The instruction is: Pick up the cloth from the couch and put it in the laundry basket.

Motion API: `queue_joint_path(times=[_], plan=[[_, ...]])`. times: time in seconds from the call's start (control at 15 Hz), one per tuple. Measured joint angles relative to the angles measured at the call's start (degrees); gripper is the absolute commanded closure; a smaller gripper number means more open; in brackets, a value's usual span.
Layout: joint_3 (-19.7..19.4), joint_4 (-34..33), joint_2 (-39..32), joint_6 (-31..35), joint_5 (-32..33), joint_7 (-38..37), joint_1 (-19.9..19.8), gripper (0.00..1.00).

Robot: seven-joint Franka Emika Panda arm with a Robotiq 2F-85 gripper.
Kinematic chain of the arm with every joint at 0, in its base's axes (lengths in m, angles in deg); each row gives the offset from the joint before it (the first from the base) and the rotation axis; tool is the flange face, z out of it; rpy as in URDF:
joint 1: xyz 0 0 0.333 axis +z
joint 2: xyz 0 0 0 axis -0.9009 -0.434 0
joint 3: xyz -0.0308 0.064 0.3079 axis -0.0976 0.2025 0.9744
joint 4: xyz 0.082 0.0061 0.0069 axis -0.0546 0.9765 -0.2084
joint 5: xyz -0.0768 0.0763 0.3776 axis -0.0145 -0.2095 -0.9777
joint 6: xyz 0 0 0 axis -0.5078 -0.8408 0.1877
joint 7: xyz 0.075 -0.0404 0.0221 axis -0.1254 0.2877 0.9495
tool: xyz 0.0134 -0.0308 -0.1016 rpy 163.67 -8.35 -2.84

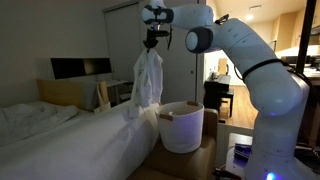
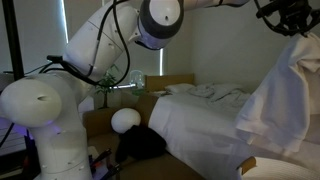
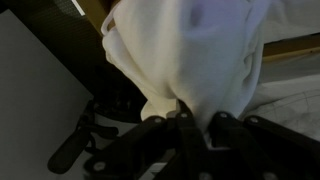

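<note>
Cloth [image 1: 148, 80] hangs in a long white drape from the gripper [image 1: 152, 42], high above the bed [image 1: 60, 135] edge and just beside the basket [image 1: 182, 125], not over its mouth. The gripper is pinching a bunched top fold of the cloth.

The main risk, as I judge it, is letting go too soon. The drape sits to the bed side of the basket, so from here it would land on the bed or slide down between the two. If carried across too low, the trailing end could catch the basket wall, push the basket or fold over the outside. The hold is on one small bunch, so a quick swing might shake it loose.

Only the exterior view with the basket shows that sideways offset. The wrist view shows cloth [image 3: 190, 50] pressed between the fingers [image 3: 222, 128], with edges of the bed beside it, but not the basket.
</note>
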State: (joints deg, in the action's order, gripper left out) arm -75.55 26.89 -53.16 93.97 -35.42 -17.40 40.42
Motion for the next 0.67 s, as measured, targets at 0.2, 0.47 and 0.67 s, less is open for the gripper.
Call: queue_joint_path(times=[0.2,0.47,0.67], plan=[[0.01,-4.79,-2.01,-1.43,-0.01,-1.25,-2.56,0.88],[0.04,-9.87,-4.02,-3.26,-0.02,-4.11,-6.07,0.88],[0.04,-11.07,-4.48,-3.16,-0.05,-6.61,-8.57,0.88]])
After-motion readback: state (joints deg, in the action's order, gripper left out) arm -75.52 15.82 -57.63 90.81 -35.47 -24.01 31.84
